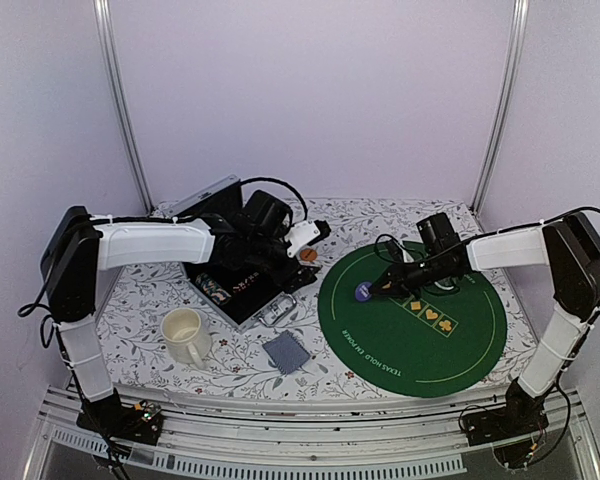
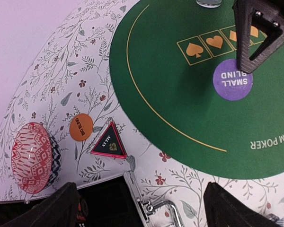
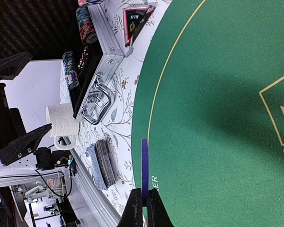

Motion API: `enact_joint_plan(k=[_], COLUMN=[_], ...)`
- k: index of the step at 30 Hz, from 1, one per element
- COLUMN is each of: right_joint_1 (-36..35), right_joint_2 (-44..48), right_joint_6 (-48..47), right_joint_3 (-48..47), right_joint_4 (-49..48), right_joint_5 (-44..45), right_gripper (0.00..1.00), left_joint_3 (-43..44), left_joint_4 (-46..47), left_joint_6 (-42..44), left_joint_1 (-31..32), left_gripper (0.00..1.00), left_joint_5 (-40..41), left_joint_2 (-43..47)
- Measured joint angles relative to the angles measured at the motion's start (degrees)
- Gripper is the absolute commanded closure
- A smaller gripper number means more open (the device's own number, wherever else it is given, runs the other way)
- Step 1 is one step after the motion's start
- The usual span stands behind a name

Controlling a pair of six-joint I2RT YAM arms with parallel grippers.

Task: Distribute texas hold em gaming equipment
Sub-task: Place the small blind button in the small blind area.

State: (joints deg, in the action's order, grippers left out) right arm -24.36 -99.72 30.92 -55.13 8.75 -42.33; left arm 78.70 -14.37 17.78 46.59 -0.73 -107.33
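My right gripper [image 1: 377,289] is shut on a purple "SMALL BLIND" disc [image 1: 363,291] at the left part of the green poker mat [image 1: 420,345]. The right wrist view shows the disc edge-on [image 3: 144,163] between the closed fingers [image 3: 143,210]. My left gripper [image 1: 275,262] hovers open and empty over the open case [image 1: 235,292]. An orange disc [image 2: 81,127] and a black-red triangle marker [image 2: 109,141] lie on the cloth beside the mat. A clear disc [image 2: 208,2] lies on the mat. Striped chips [image 3: 70,68] stand in the case. Grey-blue cards [image 1: 285,352] lie in front.
A cream mug [image 1: 185,333] stands at the front left. A pink striped round object [image 2: 32,157] lies beside the orange disc. The case's metal handle [image 2: 163,208] juts toward the mat. The raised case lid [image 1: 205,198] stands behind the left arm.
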Motion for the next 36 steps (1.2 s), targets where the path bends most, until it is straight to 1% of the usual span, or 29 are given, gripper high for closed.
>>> enact_joint_plan(k=[6, 15, 20, 29, 36], right_joint_1=[0.0, 0.15, 0.33, 2.34, 2.67], right_joint_2=[-1.25, -8.98, -12.35, -15.65, -16.06], right_joint_6=[-0.02, -0.04, -0.02, -0.04, -0.07], right_joint_3=[-0.79, -9.25, -11.93, -12.46, -12.48], right_joint_4=[-0.22, -1.64, -1.99, -2.03, -2.05], right_joint_5=[0.39, 1.79, 2.38, 3.89, 4.33], right_gripper=[0.98, 0.98, 0.98, 0.98, 0.98], left_joint_3=[0.11, 0.2, 0.2, 0.2, 0.2], left_joint_4=[-0.11, -0.76, -1.14, -1.42, -1.46], left_joint_6=[0.0, -0.02, -0.02, -0.02, -0.04], left_joint_1=[0.0, -0.02, -0.02, -0.02, -0.02], left_gripper=[0.06, 0.06, 0.06, 0.06, 0.06], left_joint_5=[-0.02, 0.2, 0.55, 1.05, 1.22], left_joint_2=[-0.48, -0.72, -0.72, -0.72, -0.72])
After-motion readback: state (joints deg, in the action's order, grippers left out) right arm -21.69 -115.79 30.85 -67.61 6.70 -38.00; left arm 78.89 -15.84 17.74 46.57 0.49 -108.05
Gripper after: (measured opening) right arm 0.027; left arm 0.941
